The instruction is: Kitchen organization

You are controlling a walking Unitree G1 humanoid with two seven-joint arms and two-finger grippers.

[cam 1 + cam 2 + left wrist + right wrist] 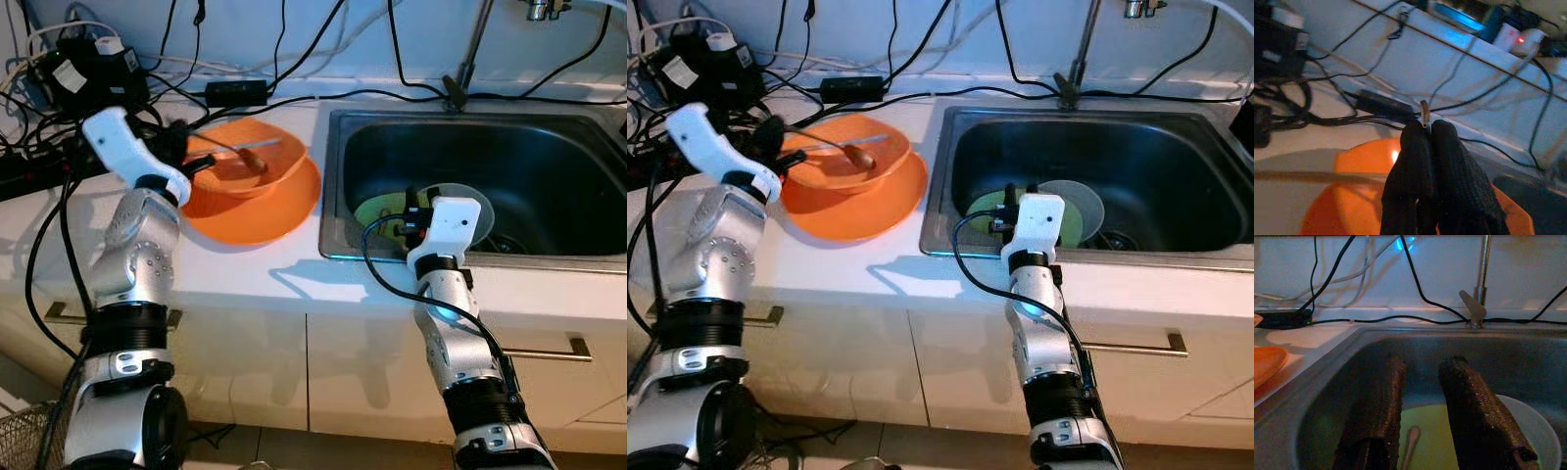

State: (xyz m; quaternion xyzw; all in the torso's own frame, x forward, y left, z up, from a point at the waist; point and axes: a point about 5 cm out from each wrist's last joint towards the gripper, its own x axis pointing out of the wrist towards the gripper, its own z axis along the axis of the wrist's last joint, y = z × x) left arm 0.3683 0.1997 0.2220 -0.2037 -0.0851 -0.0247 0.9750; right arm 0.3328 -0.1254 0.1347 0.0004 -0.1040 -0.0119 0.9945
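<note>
An orange bowl point(279, 157) sits on an orange plate point(284, 211) on the white counter, left of the sink point(329, 186). My left gripper point(201, 164) hovers at the bowl's left rim, shut on a thin metal utensil point(1424, 110) whose tip pokes out between the fingertips. A spoon point(257, 162) lies inside the bowl. My right gripper point(1425, 364) reaches into the sink, open, above a green plate point(1425, 431) carrying a small spoon point(1409, 440). A pale grey plate point(485, 211) lies beside the green one.
Black cables, a black adapter point(235, 91) and power gear point(83, 69) crowd the counter's back left. The faucet point(465, 59) stands behind the sink. Cabinet fronts with a bar handle point(549, 351) lie below. A wire basket point(20, 441) sits on the floor.
</note>
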